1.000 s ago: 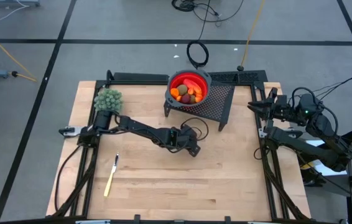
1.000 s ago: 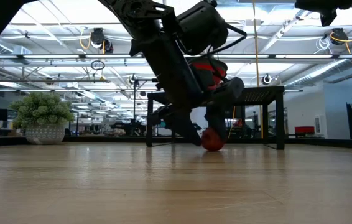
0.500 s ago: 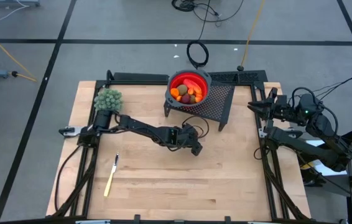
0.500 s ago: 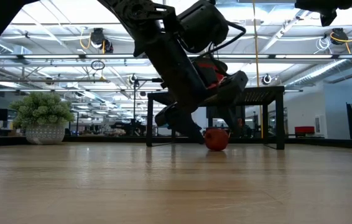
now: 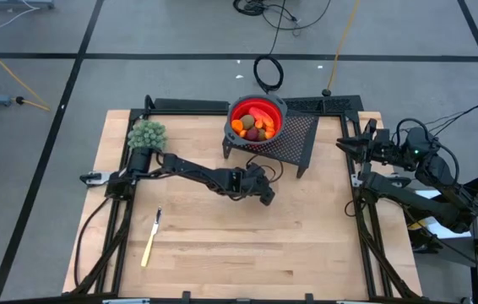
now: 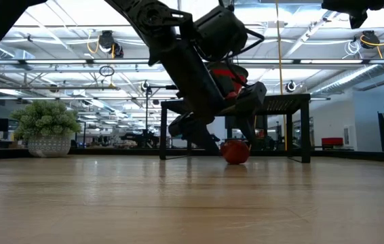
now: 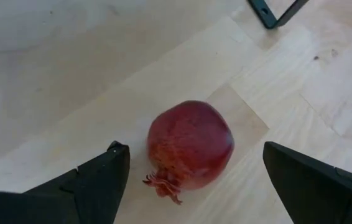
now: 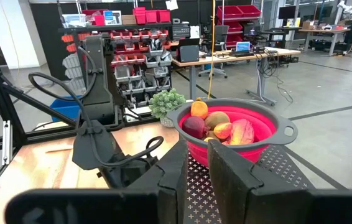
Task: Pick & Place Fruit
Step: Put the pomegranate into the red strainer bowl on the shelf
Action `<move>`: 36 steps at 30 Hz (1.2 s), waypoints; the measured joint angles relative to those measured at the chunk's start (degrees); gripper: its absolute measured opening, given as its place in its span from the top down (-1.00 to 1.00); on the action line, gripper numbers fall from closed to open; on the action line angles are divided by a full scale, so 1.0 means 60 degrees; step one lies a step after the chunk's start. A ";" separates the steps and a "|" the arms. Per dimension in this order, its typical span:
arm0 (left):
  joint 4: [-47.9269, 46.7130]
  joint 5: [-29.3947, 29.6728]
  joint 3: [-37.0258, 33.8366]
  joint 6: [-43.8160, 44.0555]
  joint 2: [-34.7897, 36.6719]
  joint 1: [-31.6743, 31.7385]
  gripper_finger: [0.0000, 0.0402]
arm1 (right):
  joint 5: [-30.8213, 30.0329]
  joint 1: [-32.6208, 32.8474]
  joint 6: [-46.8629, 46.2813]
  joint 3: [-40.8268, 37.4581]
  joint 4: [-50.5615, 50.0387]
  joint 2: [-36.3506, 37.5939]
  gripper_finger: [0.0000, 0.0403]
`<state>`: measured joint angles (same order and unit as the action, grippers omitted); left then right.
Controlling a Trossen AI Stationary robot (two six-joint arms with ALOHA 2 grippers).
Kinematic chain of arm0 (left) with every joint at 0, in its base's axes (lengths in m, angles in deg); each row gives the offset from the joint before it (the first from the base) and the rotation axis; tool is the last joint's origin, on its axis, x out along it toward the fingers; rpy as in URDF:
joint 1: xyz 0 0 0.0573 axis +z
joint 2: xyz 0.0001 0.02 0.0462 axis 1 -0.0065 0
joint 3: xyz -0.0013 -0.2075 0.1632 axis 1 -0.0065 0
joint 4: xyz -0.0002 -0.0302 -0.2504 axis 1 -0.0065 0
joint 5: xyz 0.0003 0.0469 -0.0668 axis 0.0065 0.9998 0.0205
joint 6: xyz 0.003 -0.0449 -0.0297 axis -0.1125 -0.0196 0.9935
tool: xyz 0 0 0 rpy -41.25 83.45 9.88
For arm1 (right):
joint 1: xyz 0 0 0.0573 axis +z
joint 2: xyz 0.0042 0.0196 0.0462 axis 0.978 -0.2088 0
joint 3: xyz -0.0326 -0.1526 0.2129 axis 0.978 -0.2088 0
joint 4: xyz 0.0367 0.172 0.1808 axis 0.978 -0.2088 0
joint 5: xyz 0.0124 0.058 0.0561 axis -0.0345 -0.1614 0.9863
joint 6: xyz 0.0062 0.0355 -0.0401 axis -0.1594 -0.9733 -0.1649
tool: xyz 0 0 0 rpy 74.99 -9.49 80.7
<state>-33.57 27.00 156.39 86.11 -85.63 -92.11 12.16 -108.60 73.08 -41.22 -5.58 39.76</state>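
The left tool [image 7: 191, 183] stood open around the pomegranate [image 7: 190, 145] on the surface [image 5: 222, 245]; best lifted straight clear without nudging it.

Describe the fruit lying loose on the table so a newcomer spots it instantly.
Start at the red bowl on the black mesh stand; on the bare wood in front of it sits a dark red pomegranate between the open left pincer. It is the only fruit outside the bowl.

No lettering, label, brand, number or sign can be read in any view; the red storage bins [image 8: 140, 38] on the dark shelving behind the pale wooden table [image 8: 45, 163] show no legible markings.
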 joint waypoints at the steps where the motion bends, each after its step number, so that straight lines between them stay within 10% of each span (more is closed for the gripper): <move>1: 0.0004 0.0028 0.0000 -0.0116 0.0000 0.0000 -0.83 | -0.0002 0.0000 0.0000 0.0000 0.0000 0.0000 0.73; 24: 0.0531 0.0084 0.0004 -0.2683 -0.0537 -0.0033 -0.82 | -0.0027 -0.0004 -0.0006 0.0000 0.0000 0.0001 0.73; 36: 0.0777 0.0073 0.0004 -0.2928 -0.0550 -0.0032 -0.37 | -0.0270 -0.0004 -0.0006 0.0000 0.0000 0.0000 0.73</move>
<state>-28.91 27.44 156.41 68.54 -88.93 -92.30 10.54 -108.62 73.05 -41.22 -5.58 39.76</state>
